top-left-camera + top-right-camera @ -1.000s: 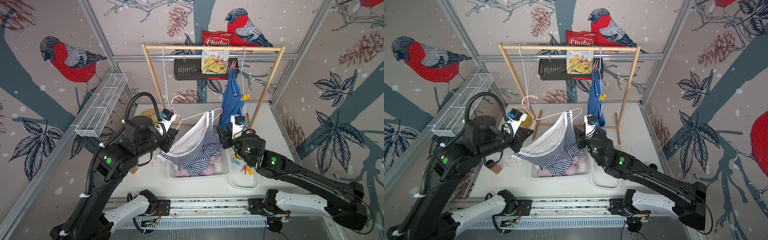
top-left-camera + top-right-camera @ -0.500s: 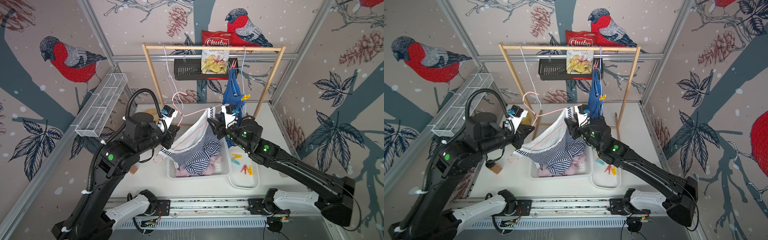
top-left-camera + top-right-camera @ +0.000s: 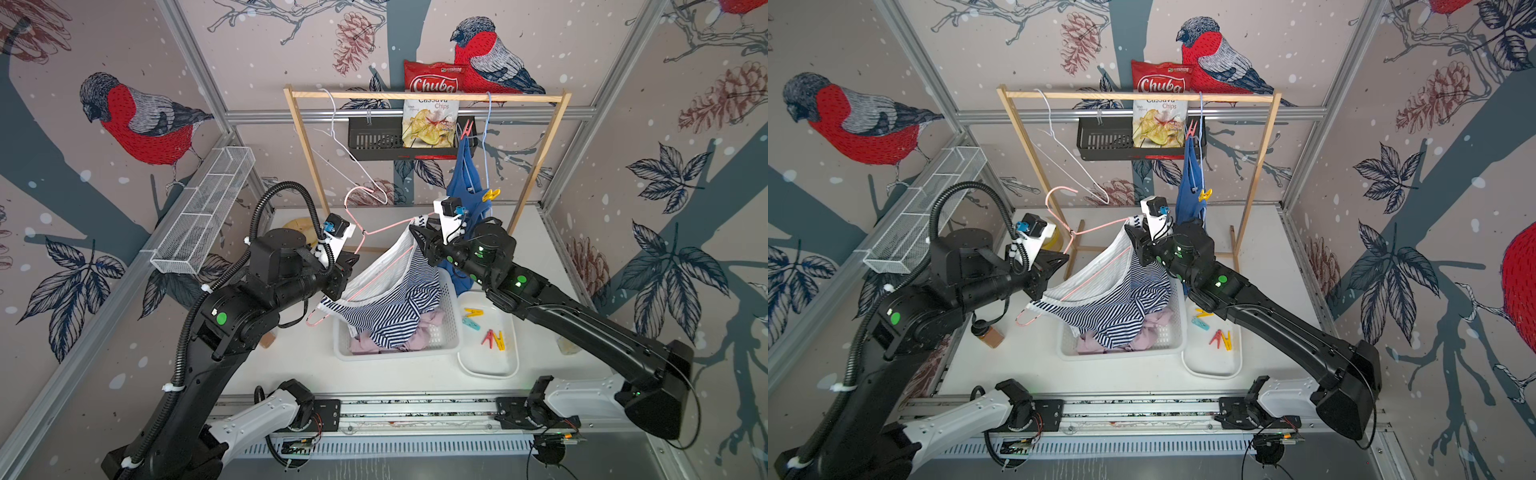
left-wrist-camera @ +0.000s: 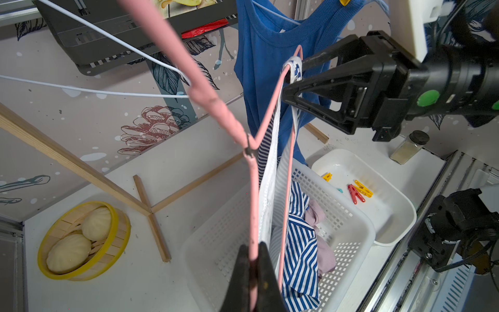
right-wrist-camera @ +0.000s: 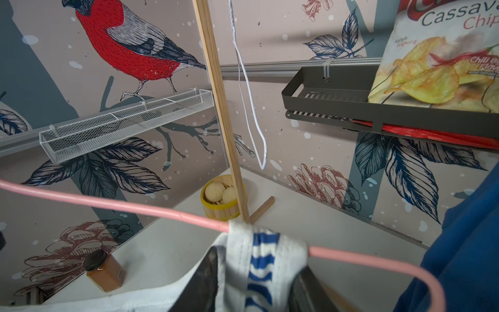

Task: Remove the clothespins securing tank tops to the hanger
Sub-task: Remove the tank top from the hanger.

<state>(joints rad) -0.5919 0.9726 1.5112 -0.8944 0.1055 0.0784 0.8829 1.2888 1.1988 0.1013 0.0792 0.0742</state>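
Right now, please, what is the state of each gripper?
Left gripper: closed on the pink hanger.
Right gripper: jaws on both sides of the strap of the striped top; a real grip cannot be told.

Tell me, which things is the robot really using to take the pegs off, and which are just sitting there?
Belongs to the job: pink hanger, striped tank top, blue tank top, its yellow clothespin and red clothespin, loose clothespins in the white tray, mauve top in the basket, left gripper, right gripper.

Just lying about: chips bag, steamed buns, amber jar, spice shaker, mesh shelf.
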